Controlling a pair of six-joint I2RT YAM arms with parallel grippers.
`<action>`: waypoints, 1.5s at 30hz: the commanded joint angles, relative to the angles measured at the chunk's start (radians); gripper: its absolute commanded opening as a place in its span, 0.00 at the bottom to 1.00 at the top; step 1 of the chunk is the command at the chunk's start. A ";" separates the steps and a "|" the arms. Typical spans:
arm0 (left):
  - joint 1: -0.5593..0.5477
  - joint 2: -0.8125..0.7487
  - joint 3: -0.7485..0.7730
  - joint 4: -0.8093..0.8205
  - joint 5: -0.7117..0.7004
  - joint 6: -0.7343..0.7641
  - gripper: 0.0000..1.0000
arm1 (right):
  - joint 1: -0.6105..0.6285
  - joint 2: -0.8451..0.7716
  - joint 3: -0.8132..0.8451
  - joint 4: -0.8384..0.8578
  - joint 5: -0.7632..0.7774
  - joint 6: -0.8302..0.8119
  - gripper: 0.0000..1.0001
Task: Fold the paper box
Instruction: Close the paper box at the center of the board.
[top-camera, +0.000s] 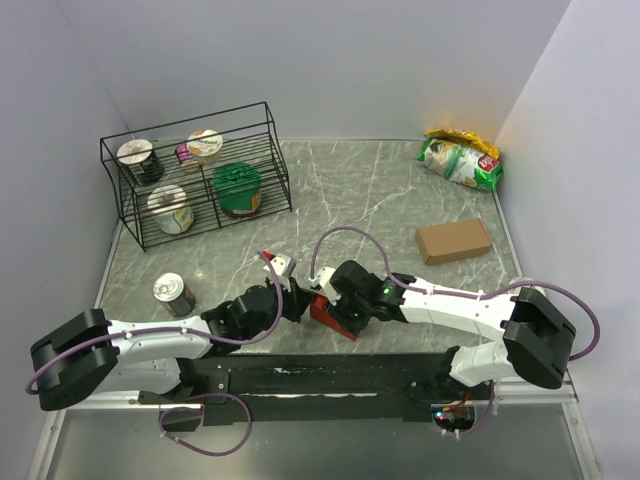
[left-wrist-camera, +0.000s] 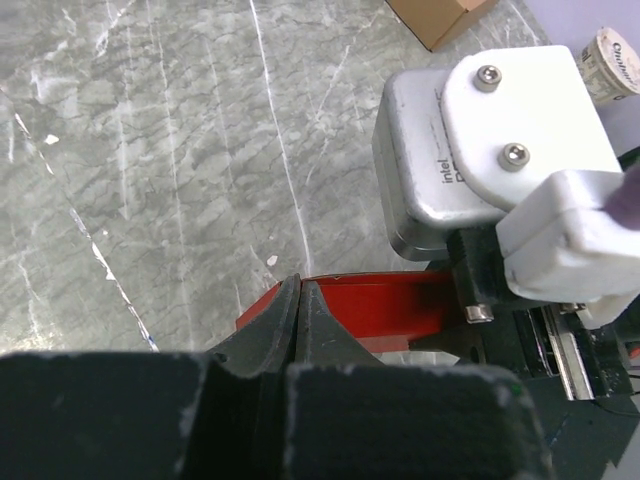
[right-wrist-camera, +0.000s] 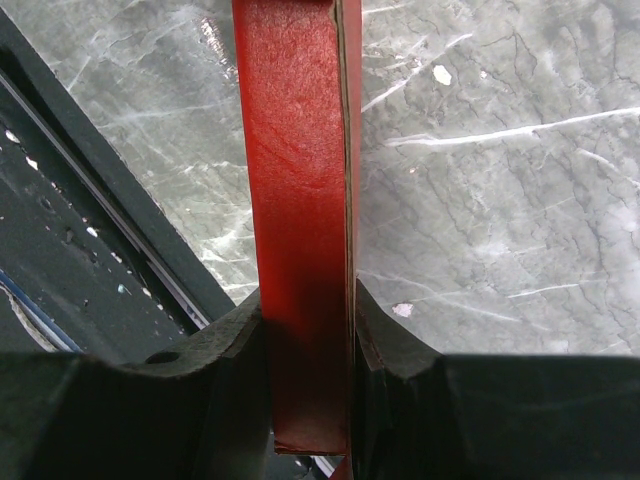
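The paper box (top-camera: 331, 316) is a bright red, opened-up box held above the table's near middle, between the two arms. My right gripper (top-camera: 338, 296) is shut on it. In the right wrist view the red box (right-wrist-camera: 295, 200) stands edge-on between the two dark fingers (right-wrist-camera: 225, 335), running up and away from my right gripper (right-wrist-camera: 308, 295). My left gripper (top-camera: 302, 302) comes in from the left with its jaws pressed together. In the left wrist view the left gripper's tips (left-wrist-camera: 300, 285) sit against the red box (left-wrist-camera: 375, 305); whether they pinch card is not visible.
A black wire rack (top-camera: 195, 175) with cans and cups stands at the back left. A tin can (top-camera: 173, 293) is near the left arm. A plain brown cardboard box (top-camera: 453, 241) and a snack bag (top-camera: 460, 158) lie at the right. A black strip (top-camera: 330, 378) runs along the near edge.
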 joint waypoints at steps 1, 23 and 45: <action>-0.035 0.027 -0.055 -0.194 -0.052 0.040 0.01 | -0.006 -0.037 0.037 0.071 0.059 0.014 0.27; -0.239 0.147 -0.121 -0.152 -0.368 -0.185 0.01 | -0.005 -0.043 0.037 0.079 0.073 0.007 0.27; -0.312 -0.072 -0.177 -0.227 -0.437 -0.271 0.01 | -0.009 -0.074 0.020 0.113 0.091 -0.052 0.27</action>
